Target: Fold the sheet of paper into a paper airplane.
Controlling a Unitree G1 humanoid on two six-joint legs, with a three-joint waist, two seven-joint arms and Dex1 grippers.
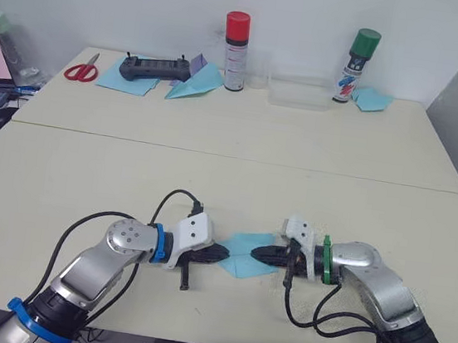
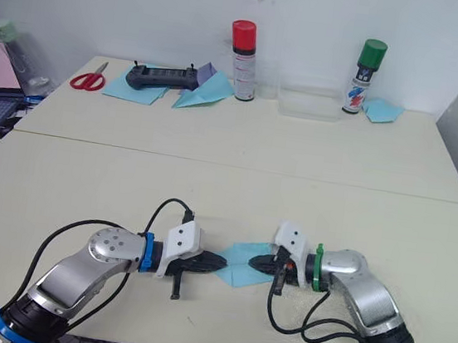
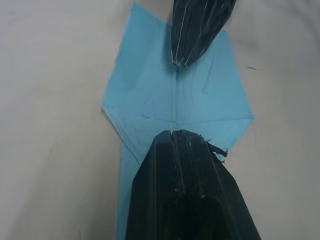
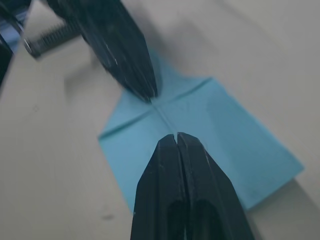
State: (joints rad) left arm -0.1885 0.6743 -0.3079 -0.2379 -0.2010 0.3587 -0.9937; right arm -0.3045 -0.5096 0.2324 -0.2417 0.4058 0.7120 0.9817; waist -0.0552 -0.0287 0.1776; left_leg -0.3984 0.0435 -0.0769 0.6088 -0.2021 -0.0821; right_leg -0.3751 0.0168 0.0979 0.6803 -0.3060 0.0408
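Pressing along the centre crease was the step in hand, judging by how both tools lay on the paper. The sheet of paper (image 1: 244,254), already folded to a point at the left tool's side, lay flat on the near part of the bench (image 1: 228,180), between the two arms. The left tool (image 1: 220,254) rested on the paper from the robot's left with its fingers pressed together, tip on the centre line where the diagonal flap edges met. The right tool (image 1: 262,253) came in from the opposite side, fingers likewise pressed together, tip on the same line; neither tool pinched the sheet. In the wrist views the two tips stood close to each other but apart, with the crease running between them.

To do this step well, one tool should probably hold as an anchor while the other slides outward along the crease, keeping light downward pressure so the thin paper does not drag or buckle. Both tips should stay on the centre line; drifting onto a flap would likely lift its edge. The tip of the left tool showed a small ragged spot, so sideways scraping with it risked a tear.

At the far edge of the bench, well apart, stood two spray cans (image 1: 235,51) and a finished blue paper dart (image 1: 196,86).
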